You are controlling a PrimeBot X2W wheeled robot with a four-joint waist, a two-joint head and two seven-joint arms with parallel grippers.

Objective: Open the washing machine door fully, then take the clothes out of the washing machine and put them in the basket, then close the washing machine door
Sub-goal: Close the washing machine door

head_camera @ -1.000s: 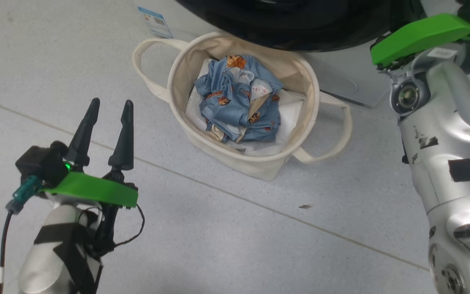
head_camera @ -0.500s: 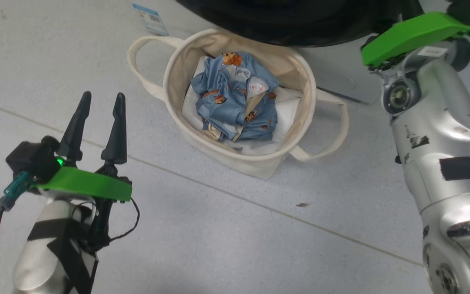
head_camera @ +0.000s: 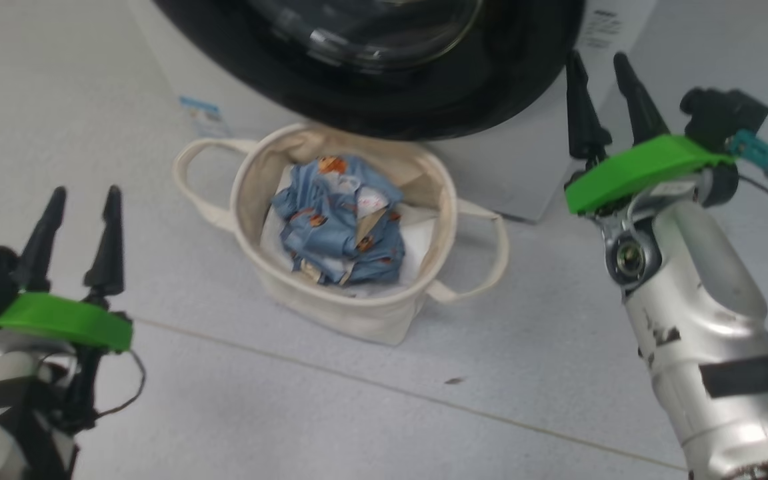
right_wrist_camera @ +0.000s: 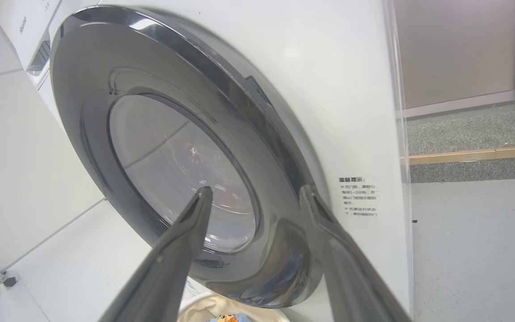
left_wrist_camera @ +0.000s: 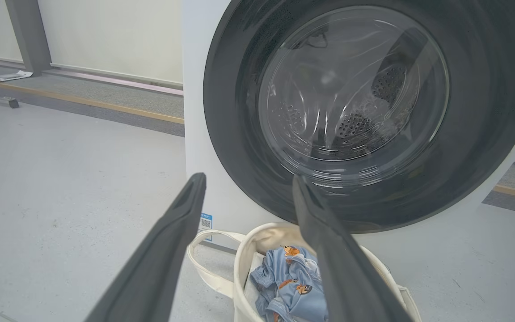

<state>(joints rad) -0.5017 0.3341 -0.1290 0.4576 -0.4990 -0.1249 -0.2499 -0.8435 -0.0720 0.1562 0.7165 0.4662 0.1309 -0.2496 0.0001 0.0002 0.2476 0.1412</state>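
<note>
Clothes (head_camera: 341, 230) lie crumpled in a heap inside the basket (head_camera: 347, 323). The fabric is light blue, printed with small brown bear faces, with a cream inner side turned up in places and a small white tag near the top of the heap. Beneath them a white sheet (head_camera: 421, 240) lines the bottom.

The basket is a round cream canvas tub with two loop handles. It stands on the pale grey floor (head_camera: 291, 413) just in front of the washing machine (head_camera: 517, 180). The washing machine door (head_camera: 424, 113) shows just beyond the basket's far rim. Its wide glossy black ring surrounds a bulging clear glass bowl, and through the glass the left wrist view shows the perforated steel drum (left_wrist_camera: 356, 123). The door seems to sit flush against the white front, though the head view is blurred. A small blue label sticker (head_camera: 201, 120) marks the machine's lower corner.

The left pincer (head_camera: 85, 197) hangs spread and empty, well to the basket's left. The right pincer (head_camera: 597, 63), also spread and holding nothing, stands near the door's right edge.
</note>
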